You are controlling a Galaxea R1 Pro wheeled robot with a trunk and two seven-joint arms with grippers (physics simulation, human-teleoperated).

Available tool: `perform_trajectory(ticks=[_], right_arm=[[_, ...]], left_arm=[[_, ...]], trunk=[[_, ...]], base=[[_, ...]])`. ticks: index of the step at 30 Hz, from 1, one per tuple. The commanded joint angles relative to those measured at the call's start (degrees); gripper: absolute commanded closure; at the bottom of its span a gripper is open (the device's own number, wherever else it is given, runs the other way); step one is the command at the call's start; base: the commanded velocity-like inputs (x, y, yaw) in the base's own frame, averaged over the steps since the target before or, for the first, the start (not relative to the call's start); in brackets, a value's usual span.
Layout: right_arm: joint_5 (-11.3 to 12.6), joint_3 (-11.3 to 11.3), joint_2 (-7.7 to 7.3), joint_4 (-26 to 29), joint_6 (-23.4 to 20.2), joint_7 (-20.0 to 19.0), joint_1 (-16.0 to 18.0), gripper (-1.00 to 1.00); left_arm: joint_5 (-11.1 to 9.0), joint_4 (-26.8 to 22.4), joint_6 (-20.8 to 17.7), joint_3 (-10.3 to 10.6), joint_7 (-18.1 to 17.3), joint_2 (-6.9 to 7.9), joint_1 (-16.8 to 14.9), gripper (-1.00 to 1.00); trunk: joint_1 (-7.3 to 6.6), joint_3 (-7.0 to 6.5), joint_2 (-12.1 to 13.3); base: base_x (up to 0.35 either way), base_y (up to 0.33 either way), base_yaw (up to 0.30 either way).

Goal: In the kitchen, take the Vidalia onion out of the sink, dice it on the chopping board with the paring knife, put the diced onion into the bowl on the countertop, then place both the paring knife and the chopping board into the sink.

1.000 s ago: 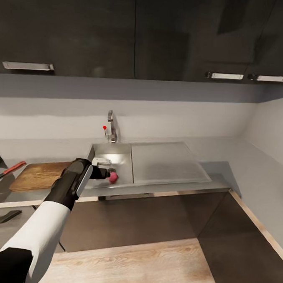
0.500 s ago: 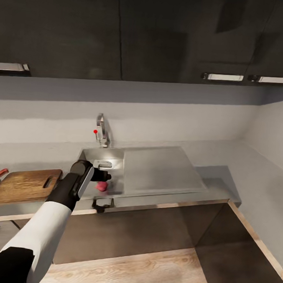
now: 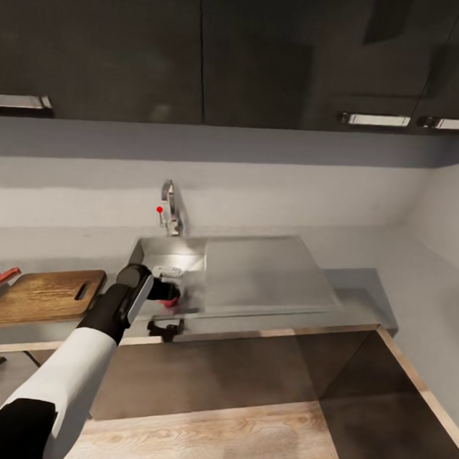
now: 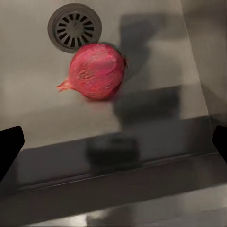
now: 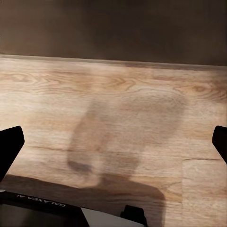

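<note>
We see our left gripper (image 3: 169, 295) reaching down over the near rim of the sink (image 3: 254, 275), its fingers spread wide and holding nothing; in the left wrist view the two dark fingertips (image 4: 10, 146) sit far apart at the edges of the picture; the Vidalia onion (image 4: 96, 71) lies on the basin floor ahead of the gripper, apart from both fingers, with the round drain (image 4: 74, 27) just beyond it; in the head view the onion (image 3: 171, 300) is a small red patch mostly hidden under the gripper; the chopping board (image 3: 43, 295) lies on the countertop (image 3: 361, 292) off to the outer side of our left arm, well apart from the gripper, and the red handle of the paring knife (image 3: 1, 278) pokes out at the board's far end; our right gripper (image 5: 113, 142) hangs over the wooden floor (image 5: 118, 109), its fingers wide apart and empty; the tap (image 3: 169, 209) stands beyond the left gripper at the back of the basin.
</note>
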State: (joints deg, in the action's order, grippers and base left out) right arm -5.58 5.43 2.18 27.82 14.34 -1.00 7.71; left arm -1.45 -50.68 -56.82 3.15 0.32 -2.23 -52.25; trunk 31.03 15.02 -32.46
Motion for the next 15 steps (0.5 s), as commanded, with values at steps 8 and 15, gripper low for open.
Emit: perform_trajectory(ticks=[8,15], right_arm=[[-0.6,-0.2,0.02,0.0,0.1,0.0,0.0,-1.00],[-0.6,-0.2,0.02,0.0,0.1,-0.1,0.0,-1.00]], left_arm=[[0.0,3.5,0.0,0.0,-0.1,-0.04,0.0,-1.00],[0.0,4.3,0.0,0.1,-0.1,-0.05,0.0,-1.00]], trunk=[[0.02,0.78,-0.1],[0.02,1.39,-0.1]], base=[[0.226,-0.001,0.080],[0.329,-0.085,0.076]])
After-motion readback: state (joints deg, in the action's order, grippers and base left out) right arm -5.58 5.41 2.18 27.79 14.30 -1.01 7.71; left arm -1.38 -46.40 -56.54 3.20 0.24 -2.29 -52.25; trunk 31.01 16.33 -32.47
